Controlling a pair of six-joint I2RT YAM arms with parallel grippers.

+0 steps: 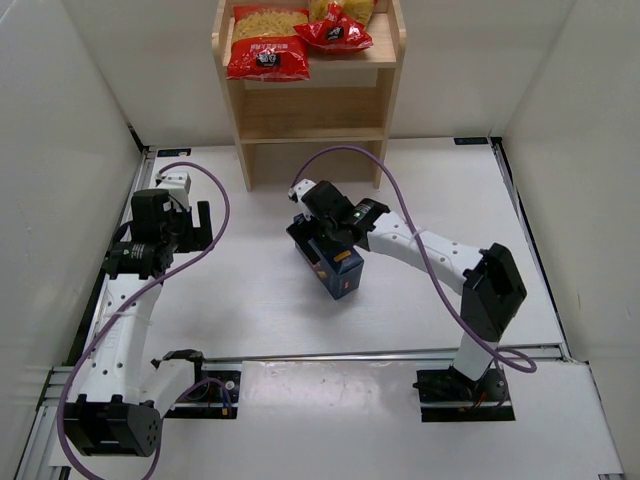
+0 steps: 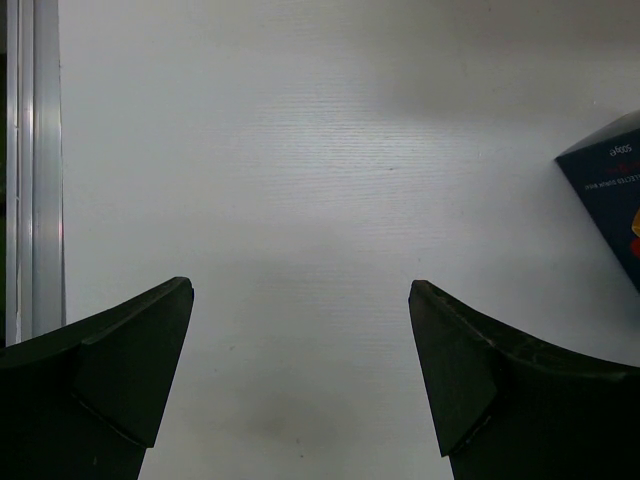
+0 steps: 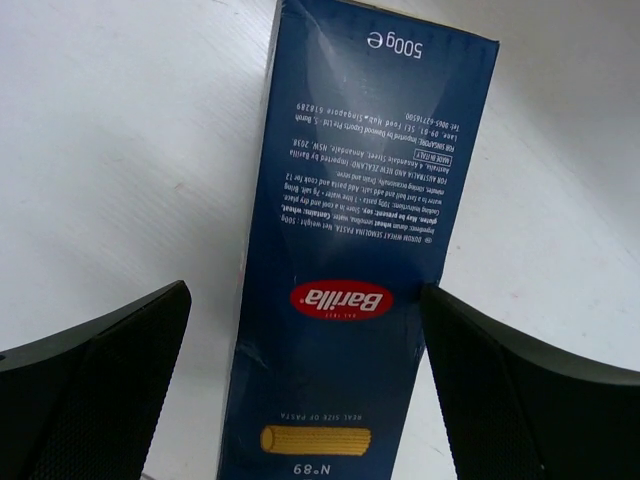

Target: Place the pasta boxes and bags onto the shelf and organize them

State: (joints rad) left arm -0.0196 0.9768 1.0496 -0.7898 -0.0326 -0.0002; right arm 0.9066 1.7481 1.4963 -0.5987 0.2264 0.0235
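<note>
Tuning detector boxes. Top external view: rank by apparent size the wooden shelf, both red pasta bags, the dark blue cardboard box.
1. Light wooden two-tier shelf.
2. Left red plastic pasta bag.
3. Unsure: right red plastic pasta bag, cut off by the frame, and dark blue cardboard box, partly hidden, look alike.

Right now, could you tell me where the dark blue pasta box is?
The pasta box is on the table, top view centre, in front of the shelf, between the fingers of the open right gripper.
</note>
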